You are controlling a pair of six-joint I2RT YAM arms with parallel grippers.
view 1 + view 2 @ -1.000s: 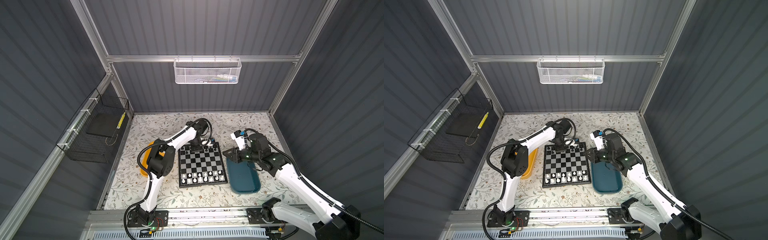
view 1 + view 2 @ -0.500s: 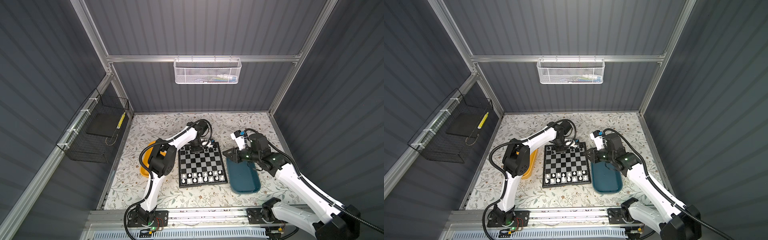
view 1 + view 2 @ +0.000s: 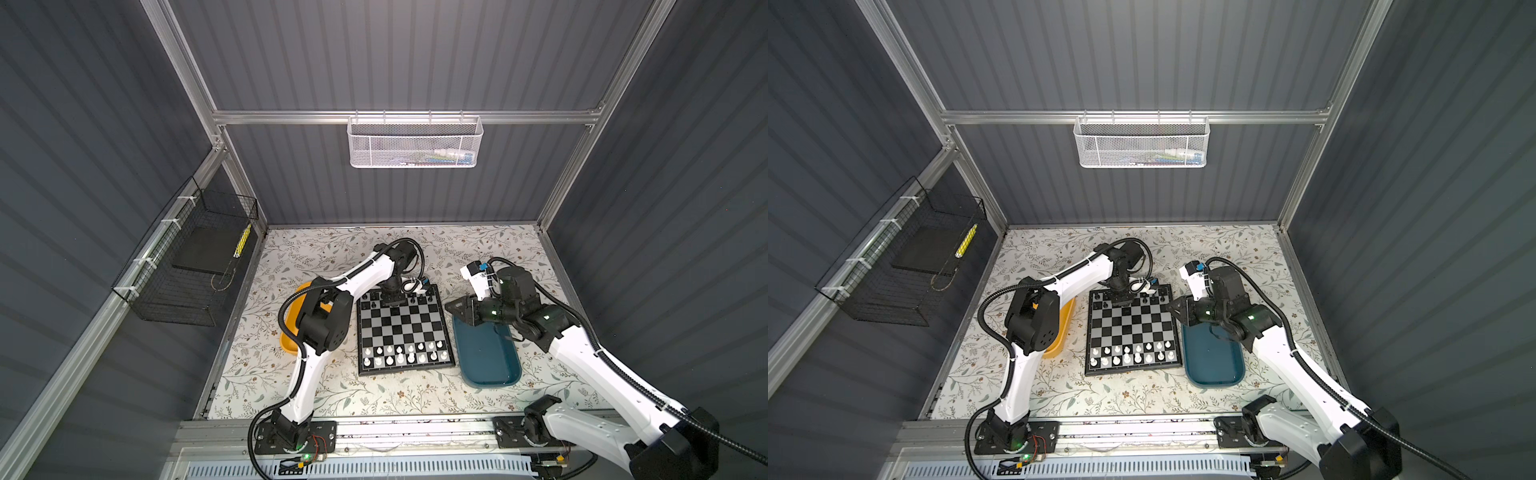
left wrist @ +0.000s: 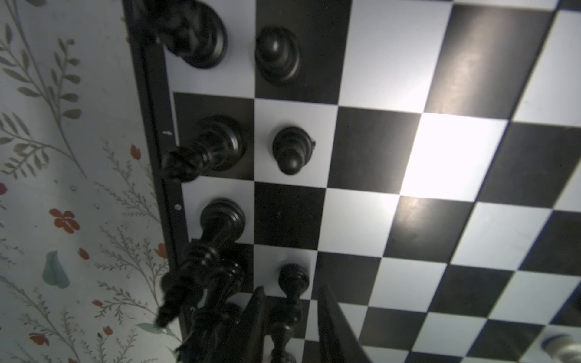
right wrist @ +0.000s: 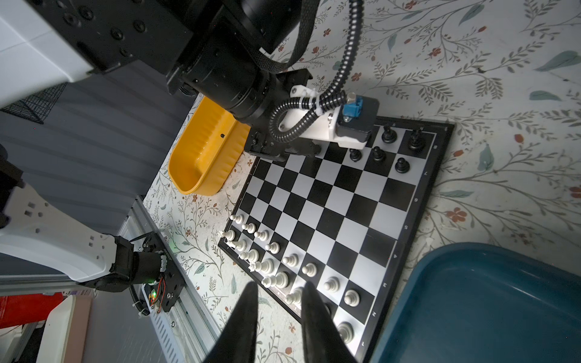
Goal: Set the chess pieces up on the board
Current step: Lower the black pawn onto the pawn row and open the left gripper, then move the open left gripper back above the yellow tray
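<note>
Overhead view of a two-arm robot at a flowered table (image 3: 332,390). Nearest the robot, the white chess pieces (image 3: 403,353) stand in the two closest rows of the board (image 3: 400,322), and the middle rows are bare. To the board's right, the right gripper (image 5: 279,284) hovers above the far end of a teal tray (image 3: 486,365). Its fingers are a little apart with nothing between them, unchanged over the last second. At the far edge, the left gripper (image 4: 290,292) hangs low over the black pieces (image 5: 377,154). Its jaws were pressed together a second ago and have now parted. In the left wrist view, a black pawn (image 4: 294,278) stands upright on a pale square in the second-from-far row, with a gap between it and the fingers (image 4: 251,317) on either side. The arm itself has hardly shifted in the top views. This reads as a pawn just set down and released. The next square in that row holds no pawn, so black's line looks unfinished. How many pieces are still missing is hard to tell, because the arm covers part of the far rows.
</note>
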